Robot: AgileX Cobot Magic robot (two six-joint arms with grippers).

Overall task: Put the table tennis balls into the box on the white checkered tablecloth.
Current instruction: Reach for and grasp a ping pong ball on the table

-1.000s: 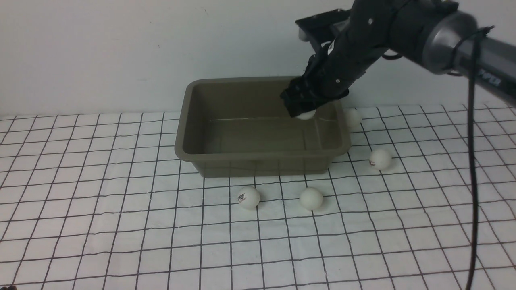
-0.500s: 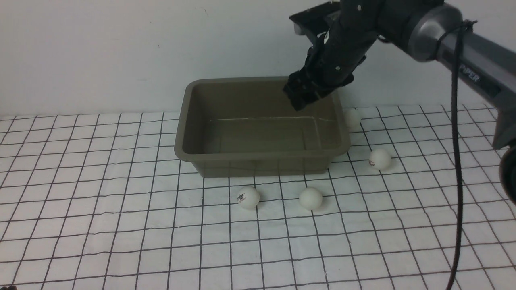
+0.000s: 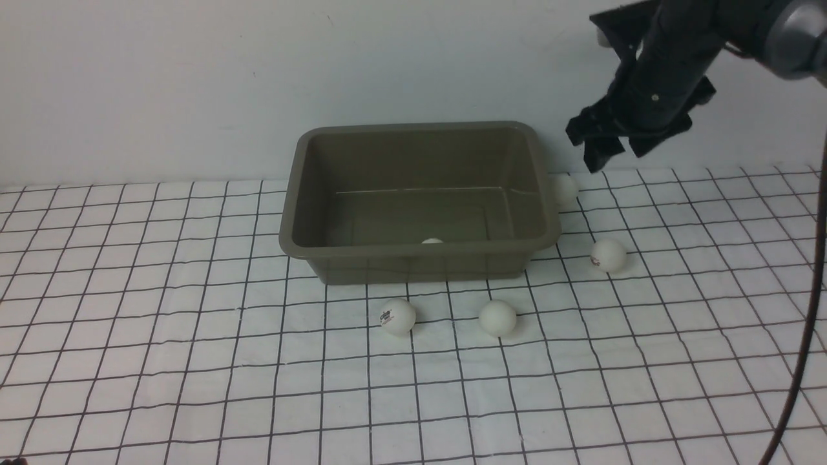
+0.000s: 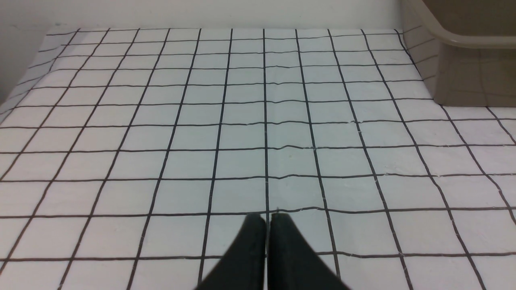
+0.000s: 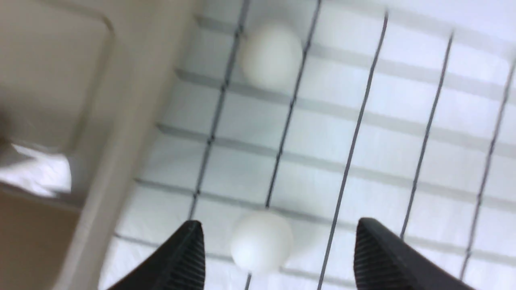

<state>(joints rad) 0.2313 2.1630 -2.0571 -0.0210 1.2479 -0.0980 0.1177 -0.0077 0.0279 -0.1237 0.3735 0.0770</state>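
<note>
One ball (image 3: 432, 241) is home: it sits inside the box (image 3: 413, 250), low against the near wall, well down and to the left of the right gripper (image 3: 614, 154). That gripper hangs high in the air off the box's far right corner, jaws spread wide and holding nothing, its ribbed fingers (image 5: 183, 257) apart with only cloth between them.

Almost straight beneath it, just beside the box's right wall, rests the plain ball (image 3: 564, 189). A little nearer the robot lies the logo ball (image 3: 608, 254), also below the gripper and apart from the box. The right wrist camera shows two white balls, blurred, under the open jaws on the white checkered tablecloth (image 3: 194, 361), with the box's rim alongside.

Farther down and left of the gripper, in front of the box, two more lie side by side: the printed ball (image 3: 398, 316) and the bare ball (image 3: 497, 317), near each other but not touching.

Over on the other side, the left gripper (image 4: 268, 218) sits low over bare cloth, jaws pressed together on nothing, with a corner of the box in its camera's sight.
</note>
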